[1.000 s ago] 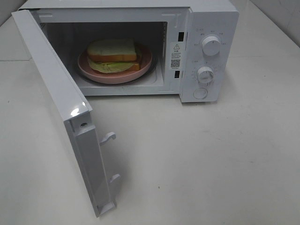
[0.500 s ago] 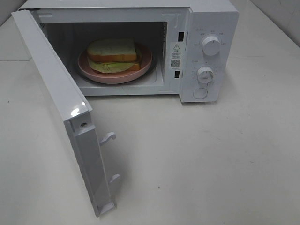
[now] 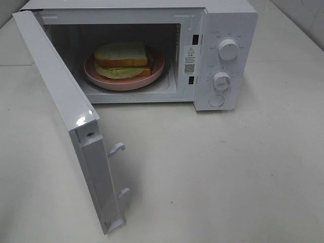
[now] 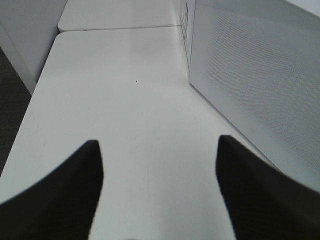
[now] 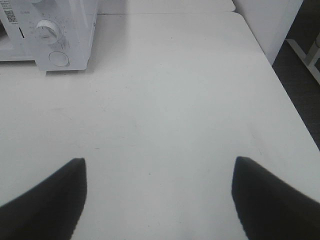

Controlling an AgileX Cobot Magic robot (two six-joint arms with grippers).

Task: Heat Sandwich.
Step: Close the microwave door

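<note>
The sandwich (image 3: 121, 56) lies on a round pink plate (image 3: 154, 71) inside the white microwave (image 3: 230, 17), toward the left of the cavity, with pale bread on top and green filling showing at its front edge. The microwave door (image 3: 61, 101) stands swung wide open to the left, its 2 latch hooks pointing toward the right. On the control panel at the right sit 2 knobs, an upper knob (image 3: 228, 49) and a lower knob (image 3: 221, 80), with a round button (image 3: 216, 100) beneath them. Neither arm appears in the high view. The left tool (image 4: 158, 150) is open, its 2 dark fingers apart over the bare white surface (image 3: 228, 172) with nothing between them, near a dotted white panel (image 4: 260, 85). The right tool (image 5: 159, 167) is also wide open and holds nothing, hovering over the surface well apart from the microwave's control side.
</note>
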